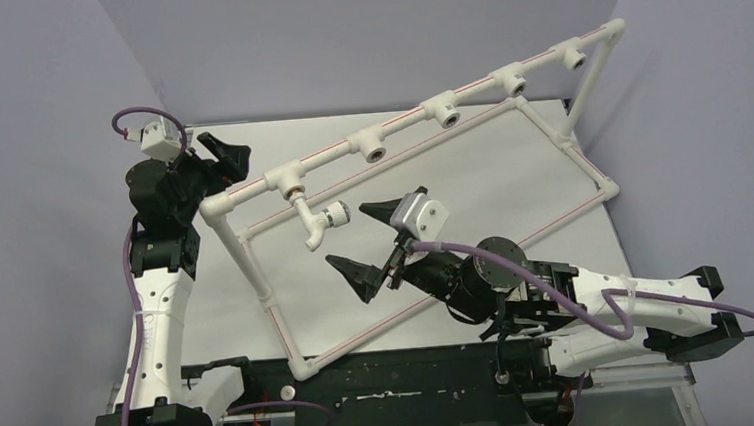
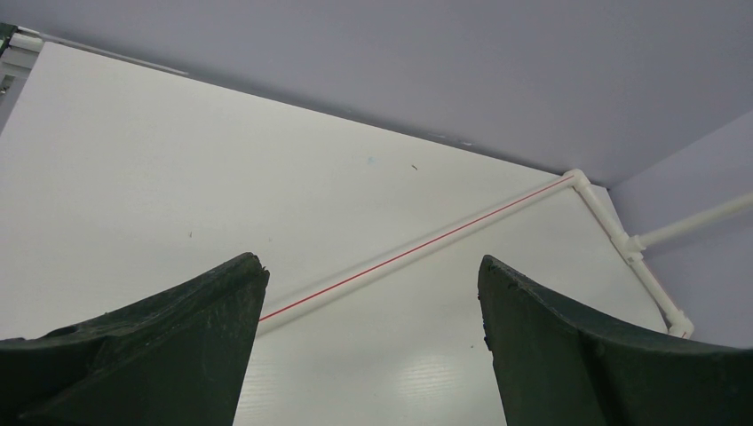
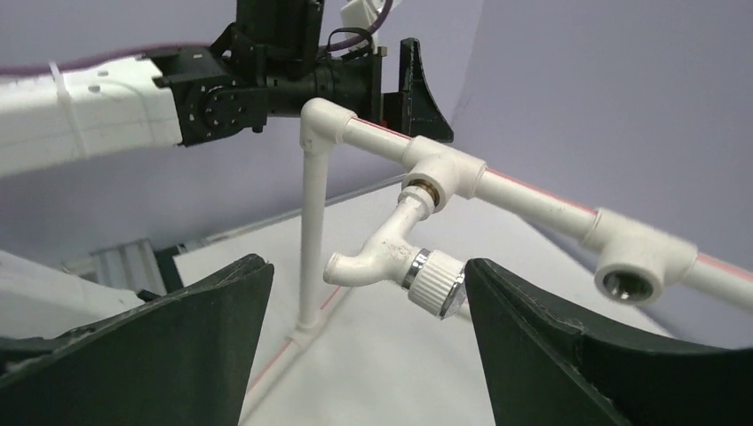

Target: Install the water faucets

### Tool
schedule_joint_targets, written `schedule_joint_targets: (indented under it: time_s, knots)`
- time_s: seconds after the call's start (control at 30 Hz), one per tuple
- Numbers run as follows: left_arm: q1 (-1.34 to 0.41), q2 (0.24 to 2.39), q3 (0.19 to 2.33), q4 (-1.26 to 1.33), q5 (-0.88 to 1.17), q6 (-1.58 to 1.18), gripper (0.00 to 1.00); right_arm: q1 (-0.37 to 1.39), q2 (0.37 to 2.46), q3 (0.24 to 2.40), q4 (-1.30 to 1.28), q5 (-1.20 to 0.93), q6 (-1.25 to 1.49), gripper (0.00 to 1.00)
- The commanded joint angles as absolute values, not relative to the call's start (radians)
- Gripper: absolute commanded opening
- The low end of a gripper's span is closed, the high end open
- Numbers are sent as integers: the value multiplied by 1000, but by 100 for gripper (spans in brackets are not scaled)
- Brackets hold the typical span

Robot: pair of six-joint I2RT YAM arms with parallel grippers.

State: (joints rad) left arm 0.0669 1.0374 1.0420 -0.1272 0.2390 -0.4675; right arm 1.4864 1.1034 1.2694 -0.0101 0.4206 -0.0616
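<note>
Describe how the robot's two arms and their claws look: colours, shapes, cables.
The left arm and right arm have white shells and black joints. The left claw and right claw each have two black wedge-shaped fingers. Purple cables run along both arms.

Plain lavender walls [image 1: 370, 33] close behind and beside the white table [image 1: 491, 185] — its glossy top softly lit — a dark strip [image 1: 404, 366] along its near edge.

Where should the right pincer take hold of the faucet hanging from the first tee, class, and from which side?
Probably grip the faucet across its bent white body, just below the brass thread, not the ribbed knob, which likely spins freely. Come from the near side, where the open right pincer faces it; the tee blocks from above.
</note>
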Motion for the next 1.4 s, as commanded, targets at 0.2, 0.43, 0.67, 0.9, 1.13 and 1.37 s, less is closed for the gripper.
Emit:
schedule_joint_targets:
  time_s: [0.2,0.43,0.67,0.9,1.13,1.37]
  knots:
    - [66,1026,1063,-86,233,-460,87,1514,1143,1347,-159,261,-756,85]
    - [67,1026,1065,-88,236,-460,87,1543,1177,1288,-80,350,-1072,87]
    - [67,1028,1066,-91,236,-459,87,1552,1264,1251,30,502,-1332,87]
    - [67,1027,1068,-94,232,-456,87,1534,1354,1212,200,613,-1494,84]
    - [67,1028,1066,-93,234,-456,87,1499,1413,1187,365,660,-1559,77]
    - [67,1026,1066,-92,234,-456,86,1481,1453,1189,443,648,-1543,67]
